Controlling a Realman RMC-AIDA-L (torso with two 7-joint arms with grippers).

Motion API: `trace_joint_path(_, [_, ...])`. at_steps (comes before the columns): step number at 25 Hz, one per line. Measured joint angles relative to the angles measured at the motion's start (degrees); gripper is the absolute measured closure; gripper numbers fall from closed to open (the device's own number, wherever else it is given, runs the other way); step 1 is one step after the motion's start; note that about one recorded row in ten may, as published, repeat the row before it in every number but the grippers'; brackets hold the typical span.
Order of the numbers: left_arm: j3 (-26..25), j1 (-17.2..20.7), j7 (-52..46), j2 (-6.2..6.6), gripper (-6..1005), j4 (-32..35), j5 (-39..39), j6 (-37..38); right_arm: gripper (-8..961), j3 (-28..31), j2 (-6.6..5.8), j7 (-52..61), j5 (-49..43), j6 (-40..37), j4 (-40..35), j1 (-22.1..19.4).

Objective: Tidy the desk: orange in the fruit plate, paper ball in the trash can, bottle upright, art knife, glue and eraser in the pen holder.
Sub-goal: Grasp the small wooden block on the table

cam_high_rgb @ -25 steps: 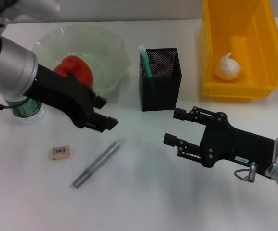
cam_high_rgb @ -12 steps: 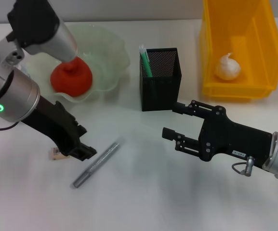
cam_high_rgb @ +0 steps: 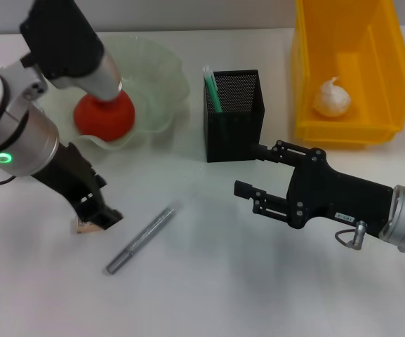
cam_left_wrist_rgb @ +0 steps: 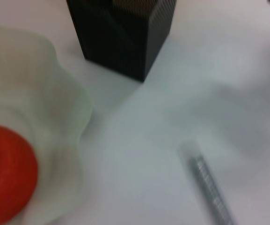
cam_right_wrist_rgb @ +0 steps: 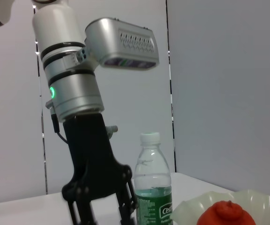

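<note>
Grey metal knife (cam_high_rgb: 141, 239) on desk (cam_high_rgb: 209, 288): light, stiff, slippery; best pinched mid-shaft. Left gripper (cam_high_rgb: 98, 219) down at eraser (cam_high_rgb: 84, 226), jaws unclear. Right gripper (cam_high_rgb: 253, 175) hovering, jaws spread.

Your white desk (cam_high_rgb: 209, 281) fills the head view from 9 o'clock to 3 o'clock, plain and matt, with soft grey shadows across its middle and toward 5 o'clock. At 12 o'clock its far edge meets a narrow grey strip of background (cam_high_rgb: 188, 14). The left wrist view gives you the same pale surface close up (cam_left_wrist_rgb: 172, 117). From the right wrist, you see the desk edge-on against a light grey wall (cam_right_wrist_rgb: 219, 84) split by a dark upright seam (cam_right_wrist_rgb: 166, 70).
</note>
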Motion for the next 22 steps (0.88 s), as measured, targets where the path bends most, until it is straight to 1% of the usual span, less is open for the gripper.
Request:
trace_joint_path(1, [1.1,0.1,0.0,-0.01,418,0.0,1.1,0.1,301,0.0,0.00,0.0,0.0,0.0,0.0,0.0])
trace_joint_path(3, [5.5,0.4,0.1,-0.05,407,-0.8,5.2,-0.9,301,0.0,0.04,0.0,0.0,0.1,-0.1,0.1])
trace_joint_path(4, [5.5,0.4,0.1,-0.05,402,-0.8,5.2,-0.9,301,0.0,0.07,0.0,0.0,0.2,-0.1,0.1])
trace_joint_path(6, [9.0,0.4,-0.7,-0.18,391,-2.4,7.4,-2.4,301,0.0,0.12,0.0,0.0,0.2,-0.1,0.2])
trace_joint_path(7, [8.6,0.2,-1.0,-0.18,385,-2.6,6.3,-2.5,301,0.0,0.14,0.0,0.0,0.3,-0.1,0.2])
trace_joint_path(8, [7.1,0.0,-1.1,-0.12,380,-2.2,4.1,-2.3,301,0.0,0.15,0.0,0.0,0.3,-0.1,0.2])
trace_joint_path(10, [0.5,0.0,-0.6,0.25,380,-0.9,-3.1,-0.7,301,0.0,0.16,0.0,0.0,0.3,0.0,0.2])
trace_joint_path(13, [-1.0,0.3,-0.4,0.30,395,-1.1,-3.6,-0.2,301,0.0,0.17,0.0,0.1,0.4,0.0,0.2])
trace_joint_path(17, [-0.9,0.5,0.0,0.29,411,-2.6,-2.8,-0.5,302,0.0,0.17,0.0,0.1,0.8,0.0,0.2])
trace_joint_path(18, [-0.8,0.5,1.1,0.24,415,-4.1,-2.1,-1.3,302,0.0,0.17,0.0,0.1,0.9,0.0,0.2])
trace_joint_path(22, [-0.9,0.4,1.7,0.25,415,-4.8,-1.8,-1.7,302,0.0,0.17,0.0,0.1,1.0,-0.1,0.2])
